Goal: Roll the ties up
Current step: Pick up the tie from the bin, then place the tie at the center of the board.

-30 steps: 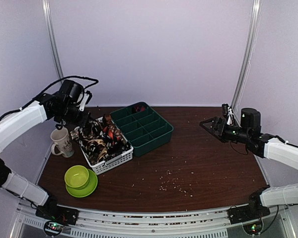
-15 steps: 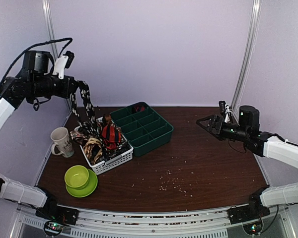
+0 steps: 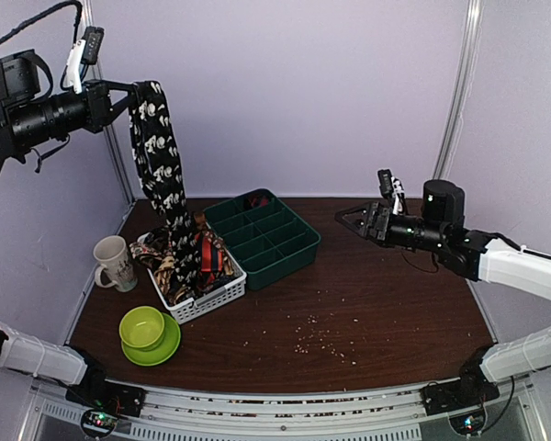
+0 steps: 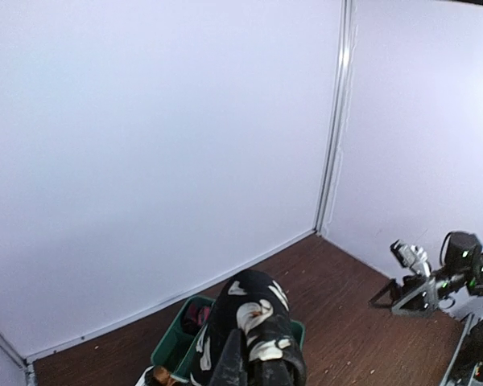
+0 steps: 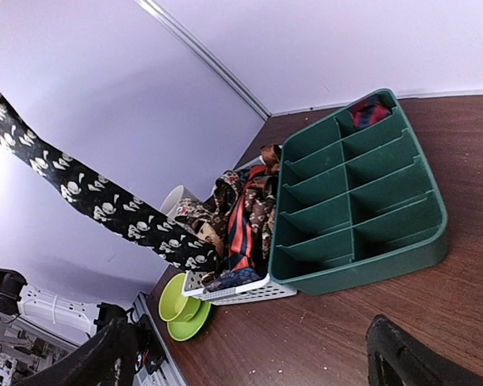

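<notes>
The left gripper (image 3: 129,89) is lifted high at the far left, well above the table (image 3: 395,303), and its jaws are closed tightly on the black tie (image 3: 161,156) with cream-white spots. The tie is folded over the gripper and hangs down in a long band. Its lower end reaches the white basket (image 3: 211,299) and lies there among the other ties: a red-and-black striped one (image 3: 207,257) and a brown-gold patterned one (image 3: 170,266). In the left wrist view the folded top of the black tie (image 4: 253,322) sits directly at the fingers (image 4: 229,362).

The right gripper (image 3: 354,220) is on the right side, above the table and well apart from the basket. Its jaws stand wide open and hold nothing – they point toward the green tray (image 3: 294,262).

The green tray has many compartments and touches the basket on its right side. A small red cloth (image 3: 257,199) lies in one far compartment. A mug (image 3: 115,264) stands left of the basket, and a green bowl (image 3: 142,326) on a green plate (image 3: 161,351) is near the front. Small crumbs (image 3: 317,340) are scattered on the table.
</notes>
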Robot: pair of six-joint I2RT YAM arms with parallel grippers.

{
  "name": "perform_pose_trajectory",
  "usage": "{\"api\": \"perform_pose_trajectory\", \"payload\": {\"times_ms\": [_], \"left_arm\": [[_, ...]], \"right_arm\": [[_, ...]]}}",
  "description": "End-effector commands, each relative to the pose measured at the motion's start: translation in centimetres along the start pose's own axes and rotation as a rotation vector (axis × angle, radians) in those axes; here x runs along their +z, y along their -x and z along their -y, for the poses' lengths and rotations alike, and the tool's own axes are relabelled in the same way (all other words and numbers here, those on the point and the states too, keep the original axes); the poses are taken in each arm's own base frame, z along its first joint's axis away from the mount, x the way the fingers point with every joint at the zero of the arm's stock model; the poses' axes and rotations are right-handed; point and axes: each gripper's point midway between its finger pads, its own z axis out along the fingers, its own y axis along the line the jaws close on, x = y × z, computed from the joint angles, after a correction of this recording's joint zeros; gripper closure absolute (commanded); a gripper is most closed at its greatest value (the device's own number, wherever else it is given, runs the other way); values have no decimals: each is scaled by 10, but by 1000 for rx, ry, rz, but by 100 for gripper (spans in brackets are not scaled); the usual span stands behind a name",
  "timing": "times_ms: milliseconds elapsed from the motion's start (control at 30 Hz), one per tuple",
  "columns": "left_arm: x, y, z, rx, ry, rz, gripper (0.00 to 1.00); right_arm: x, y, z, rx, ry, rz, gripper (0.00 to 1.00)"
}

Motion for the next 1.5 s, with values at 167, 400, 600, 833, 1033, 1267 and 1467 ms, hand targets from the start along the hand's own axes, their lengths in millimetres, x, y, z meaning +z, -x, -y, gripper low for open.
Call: {"api": "perform_pose_trajectory", "payload": {"times_ms": [167,400,600,833,1033,1267,1467], "left_arm": [[-17,77,29,-118,-137,287,100],[-6,81,23,-206,-77,318,100],[-7,81,17,-239,-19,323,100],[-15,80,12,-264,16,333,100],[-17,77,10,-273,24,327,100],[-22,78,9,-273,35,335,100],[-23,64,0,-247,102,284,100]], "right_arm": [[25,-11,-71,-252,-101,237,0],[67,-40,-132,-437,-155,319,0],[112,-64,-181,-627,-254,415,0],[176,-79,-192,-698,-402,450,0],[205,-75,-188,-713,-570,520,1],[227,-68,-171,-719,-649,551,9],[199,-51,-171,-724,-566,555,77]]}}
